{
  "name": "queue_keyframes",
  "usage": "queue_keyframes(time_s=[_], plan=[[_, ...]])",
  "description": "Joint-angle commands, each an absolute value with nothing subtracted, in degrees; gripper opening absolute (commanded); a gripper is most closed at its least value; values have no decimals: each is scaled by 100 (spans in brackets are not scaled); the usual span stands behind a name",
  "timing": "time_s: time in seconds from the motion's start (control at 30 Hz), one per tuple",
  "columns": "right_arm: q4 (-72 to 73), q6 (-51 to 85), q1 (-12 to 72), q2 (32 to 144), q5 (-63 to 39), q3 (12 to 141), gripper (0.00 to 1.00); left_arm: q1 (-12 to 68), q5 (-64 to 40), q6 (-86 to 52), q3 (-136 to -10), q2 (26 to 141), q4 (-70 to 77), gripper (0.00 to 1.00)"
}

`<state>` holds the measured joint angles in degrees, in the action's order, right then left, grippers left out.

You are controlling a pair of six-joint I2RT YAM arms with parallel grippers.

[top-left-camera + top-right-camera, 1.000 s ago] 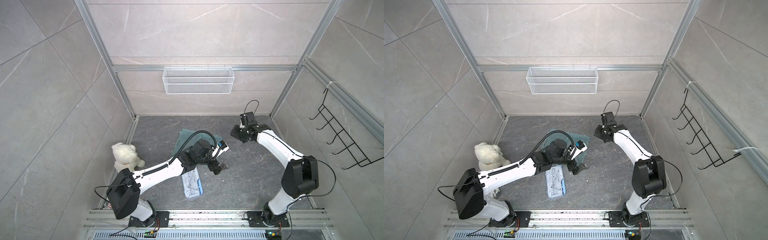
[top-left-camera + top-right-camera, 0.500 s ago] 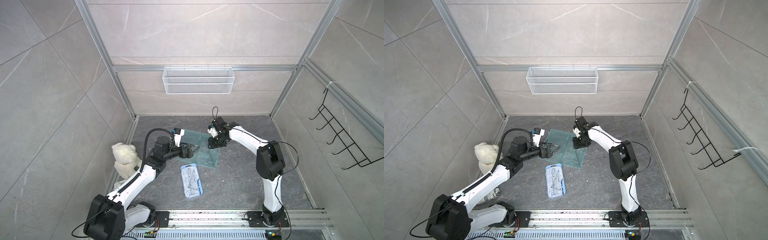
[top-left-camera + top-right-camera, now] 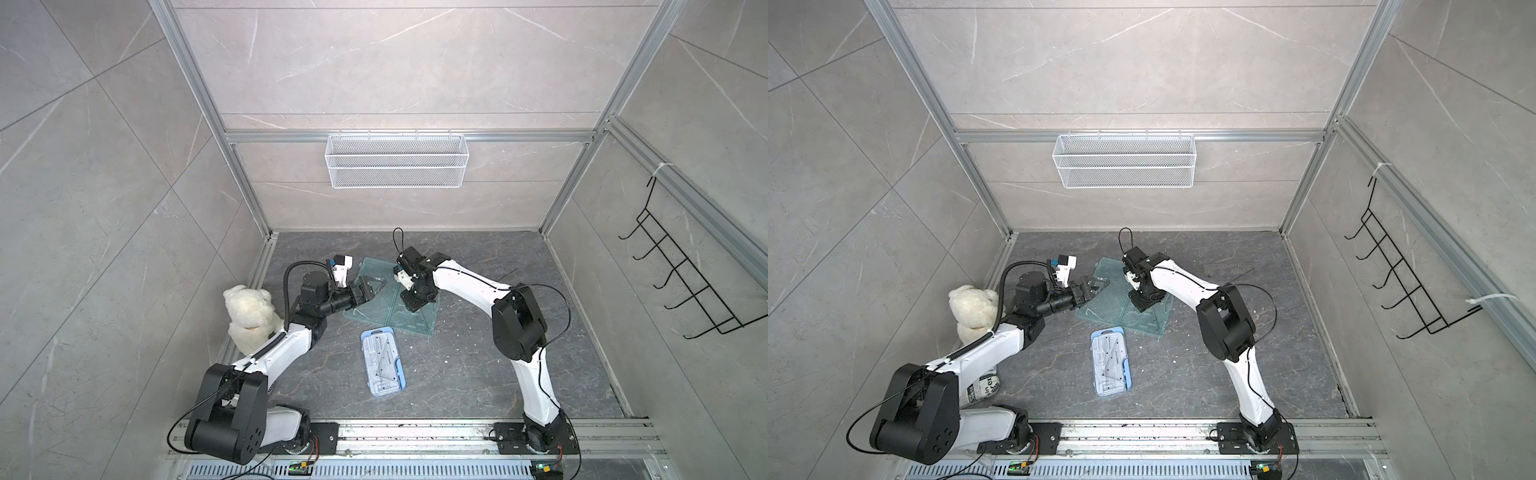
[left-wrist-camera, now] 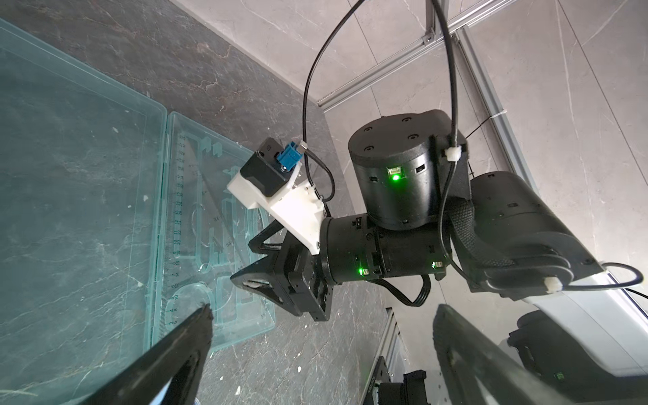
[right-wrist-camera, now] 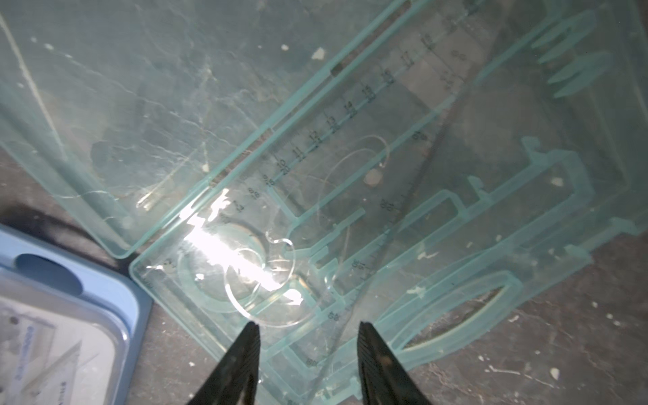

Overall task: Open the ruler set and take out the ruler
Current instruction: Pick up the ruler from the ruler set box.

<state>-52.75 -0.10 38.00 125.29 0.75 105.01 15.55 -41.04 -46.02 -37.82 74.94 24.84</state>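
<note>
The ruler set [image 3: 374, 313] [image 3: 1113, 309] is a clear green case lying open and flat at mid-floor. In the right wrist view its tray [image 5: 526, 196] holds a clear ruler [image 5: 350, 112] along the hinge, a set square and a protractor [image 5: 266, 291]. My right gripper [image 3: 411, 305] [image 5: 308, 350] points down over the tray. Its jaws are apart with nothing clamped between them. My left gripper [image 3: 368, 291] [image 4: 322, 326] lies level at the case's left edge, wide open and empty, over the lid [image 4: 70, 157]. The left wrist view shows the right gripper [image 4: 252, 270] above the ruler [image 4: 179, 217].
A closed blue ruler case [image 3: 382, 361] [image 5: 70, 315] lies just in front of the green one. A white teddy bear [image 3: 249, 311] and a can [image 3: 984, 388] sit by the left wall. A wire basket [image 3: 397, 160] hangs on the back wall, a hook rack [image 3: 685, 282] on the right.
My left arm pulled back from the floor's middle to the case's left edge. My right arm swung in from the back right and now stands over the tray.
</note>
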Motion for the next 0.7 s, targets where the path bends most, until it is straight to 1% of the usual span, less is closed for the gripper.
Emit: queue_keyframes(time_s=[0.0,0.1,0.27,0.5,0.67], plan=[[-5395,-135,3768,12676,508,10591,49,1547,-3843,-4159,-4040,7308,1808,100],[-5340,-140,3762,12789,560,10607,49,1551,-3622,-4022,-4099,7334,1429,100],[-5302,-24,3736,13037,554,10861,48,1538,-3549,-3888,-4157,7360,1200,100],[-5269,166,3652,13335,512,11176,48,1539,-3538,-3803,-4183,7362,1115,100],[-5341,193,3630,13503,551,11344,44,1538,-3539,-3779,-4197,7365,1090,100]])
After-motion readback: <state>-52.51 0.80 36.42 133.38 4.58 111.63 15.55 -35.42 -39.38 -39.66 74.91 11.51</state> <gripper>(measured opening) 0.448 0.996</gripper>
